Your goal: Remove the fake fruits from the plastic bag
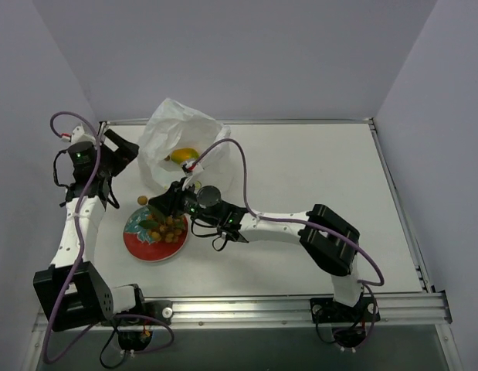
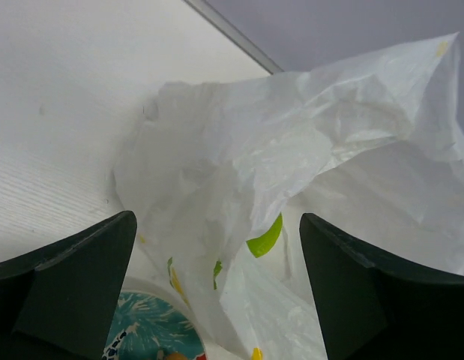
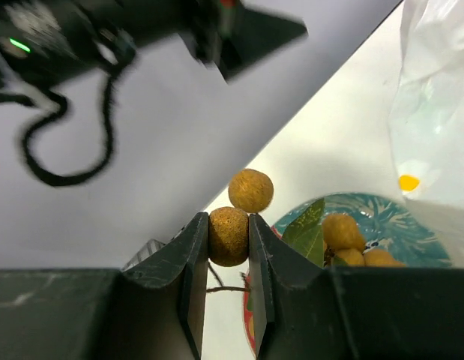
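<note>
The white plastic bag (image 1: 181,147) stands crumpled at the back left, with a yellow-orange fruit (image 1: 182,155) showing in its mouth. My right gripper (image 1: 155,203) is shut on one tan ball (image 3: 229,236) of the leafy bunch (image 1: 169,226). The rest of the bunch hangs over the red-rimmed teal plate (image 1: 138,243). My left gripper (image 1: 127,149) is open and empty, its fingers (image 2: 74,285) just to the left of the bag without touching it. A green patch (image 2: 265,238) shows through the plastic; I cannot tell if it is a fruit.
The plate sits just in front of the bag, and its rim shows in the left wrist view (image 2: 149,330). The table's back rail (image 1: 300,121) and side walls close in the workspace. The right arm (image 1: 285,228) stretches across the table's middle.
</note>
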You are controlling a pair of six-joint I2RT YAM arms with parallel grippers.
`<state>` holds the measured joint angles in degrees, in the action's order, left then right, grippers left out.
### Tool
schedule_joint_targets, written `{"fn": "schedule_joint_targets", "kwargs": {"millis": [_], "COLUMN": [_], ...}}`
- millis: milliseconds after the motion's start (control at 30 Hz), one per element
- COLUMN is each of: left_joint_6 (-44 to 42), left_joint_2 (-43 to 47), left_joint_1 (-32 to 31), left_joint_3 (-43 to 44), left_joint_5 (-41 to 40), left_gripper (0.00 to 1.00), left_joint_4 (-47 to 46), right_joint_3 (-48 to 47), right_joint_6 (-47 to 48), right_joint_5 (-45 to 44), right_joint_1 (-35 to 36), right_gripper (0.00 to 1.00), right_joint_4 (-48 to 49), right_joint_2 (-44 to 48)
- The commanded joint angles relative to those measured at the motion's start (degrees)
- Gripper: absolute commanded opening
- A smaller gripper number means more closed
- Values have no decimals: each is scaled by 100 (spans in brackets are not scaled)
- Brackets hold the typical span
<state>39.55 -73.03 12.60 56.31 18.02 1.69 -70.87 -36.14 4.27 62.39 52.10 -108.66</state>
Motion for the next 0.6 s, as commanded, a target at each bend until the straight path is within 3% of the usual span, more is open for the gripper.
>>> {"fn": "schedule_joint_targets", "kwargs": {"millis": [0,167,400,567], "left_joint_6": [-193,-237,-237,-246], "left_joint_2": [439,571,738,773], "left_joint_1": [-21,-29,-21,-21], "left_joint_3": [512,688,890,1022], "left_joint_5": [-325,-422,-475,-440], "left_gripper": [89,89,89,89], "left_joint_4": [235,524,753,797], "right_joint_3": [-453,-936,-823,-639], "right_joint_6": [-130,-60,37,81], "right_joint_5": [91,144,73,-120], "right_joint_1": [80,229,291,230], "right_gripper": [0,0,0,0], "right_joint_4": [521,398,389,389], "right_joint_2": [-295,-551,-436,-867]}}
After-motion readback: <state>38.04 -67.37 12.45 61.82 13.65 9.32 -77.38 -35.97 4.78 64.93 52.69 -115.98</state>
